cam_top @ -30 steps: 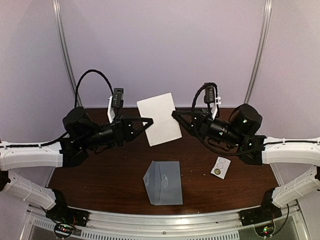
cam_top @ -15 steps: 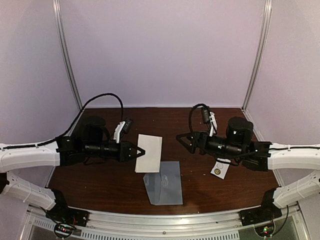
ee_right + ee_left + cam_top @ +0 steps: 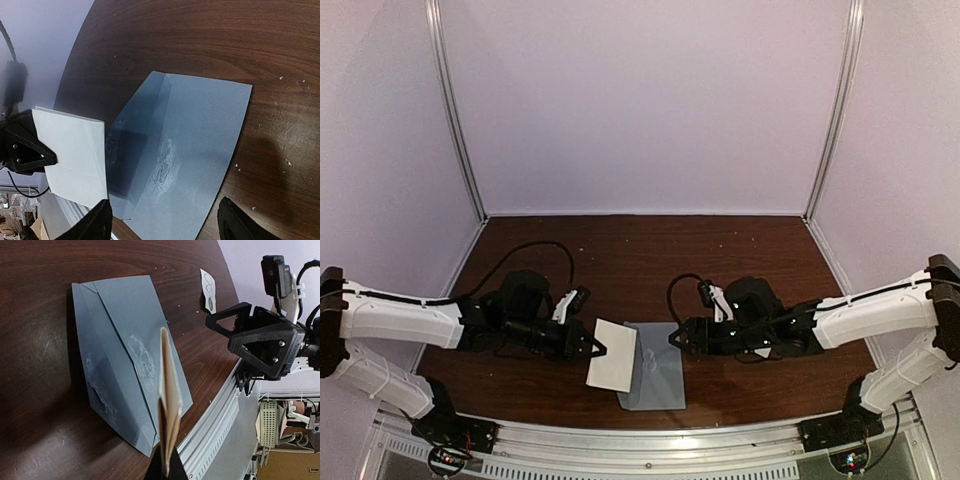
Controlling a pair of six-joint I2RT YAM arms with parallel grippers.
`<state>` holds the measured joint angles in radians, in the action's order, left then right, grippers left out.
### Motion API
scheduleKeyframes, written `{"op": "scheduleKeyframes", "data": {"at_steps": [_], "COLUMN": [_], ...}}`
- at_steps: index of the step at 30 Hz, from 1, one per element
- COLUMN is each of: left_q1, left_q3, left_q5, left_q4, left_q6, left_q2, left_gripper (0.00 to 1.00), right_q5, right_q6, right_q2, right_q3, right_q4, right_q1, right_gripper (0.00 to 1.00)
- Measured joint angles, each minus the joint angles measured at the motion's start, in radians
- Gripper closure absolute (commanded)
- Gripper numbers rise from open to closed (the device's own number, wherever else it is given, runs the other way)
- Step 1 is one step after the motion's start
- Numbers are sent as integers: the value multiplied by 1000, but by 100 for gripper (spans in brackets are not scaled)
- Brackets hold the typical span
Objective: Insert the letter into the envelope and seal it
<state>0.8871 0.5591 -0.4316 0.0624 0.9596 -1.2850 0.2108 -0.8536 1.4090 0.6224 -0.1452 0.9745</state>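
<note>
The envelope [image 3: 660, 376] lies flat on the table [image 3: 640, 250], close to the near edge and between the two arms. Whitish smears mark its upper face. Whether the flap is open or folded down cannot be told.

The letter [image 3: 612, 368], a folded white sheet, stands on edge over the envelope's left side. It is tilted, with its lower edge at or just above the paper; contact cannot be confirmed.

The left gripper [image 3: 597, 349] is clamped on the letter's left edge, its fingers closed on the fold.

The right gripper [image 3: 674, 339] sits low over the envelope's far right part. Its fingers [image 3: 98, 221] are spread wide and hold nothing.

A white sticker strip [image 3: 208, 285] lies on the table to the right of the envelope, apart from it.
</note>
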Motion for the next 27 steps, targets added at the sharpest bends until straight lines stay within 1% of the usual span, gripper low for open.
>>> {"op": "scheduleKeyframes", "data": {"at_steps": [5,10,27], "left_q1": [0,0,-18], "left_q3": [-14,-14,-25], "left_q5": [-8,-6,10], "left_q4": [66,72,103], "left_q6": [35,54,106], "left_q2": [-59,-90,-146], "left_gripper": [100,100,100], "right_q5": [17,22,31], "right_q6": [-46,-74,-117], "right_q2": [26,56,131], "right_q3": [-13,-14,-14], "right_q4": [-2,-2,-4], "right_q1": [8,12,25], "right_gripper": [28,29,29]}}
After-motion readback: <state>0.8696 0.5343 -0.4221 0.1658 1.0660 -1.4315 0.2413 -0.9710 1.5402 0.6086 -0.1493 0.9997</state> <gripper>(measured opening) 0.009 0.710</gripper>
